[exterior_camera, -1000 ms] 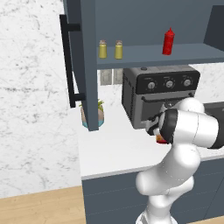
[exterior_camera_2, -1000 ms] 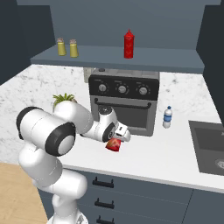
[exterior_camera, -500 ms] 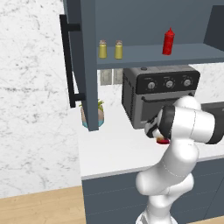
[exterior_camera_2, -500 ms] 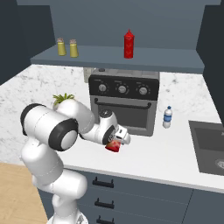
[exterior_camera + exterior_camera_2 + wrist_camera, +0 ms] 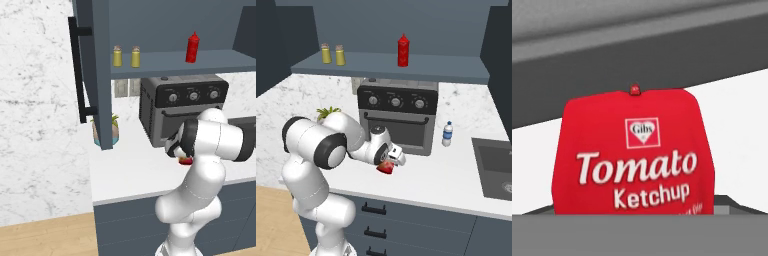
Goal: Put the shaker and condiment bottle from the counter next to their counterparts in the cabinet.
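Note:
The condiment bottle (image 5: 634, 155), red with a white "Tomato Ketchup" print, lies close in front of the hand on the white counter (image 5: 456, 175), before the toaster oven. In the right base view my gripper (image 5: 390, 161) reaches down over the bottle (image 5: 386, 168), and its jaws are too hidden to judge. A sliver of the bottle (image 5: 186, 160) peeks from behind my forearm. On the cabinet shelf (image 5: 446, 67) two alike yellow-green shakers (image 5: 326, 53) (image 5: 340, 55) stand side by side at the left. A plain red bottle (image 5: 402, 50) stands further right.
A black toaster oven (image 5: 398, 117) sits right behind the hand. A small water bottle (image 5: 447, 134) stands to its right, with a sink (image 5: 496, 170) beyond. A potted plant (image 5: 106, 131) is at the left. The open cabinet door (image 5: 100, 75) with its black handle juts out.
My hand has sunk slightly toward the counter at the red bottle and the arm has shifted a little. The bottle has shifted slightly too; the shelf items have not moved.

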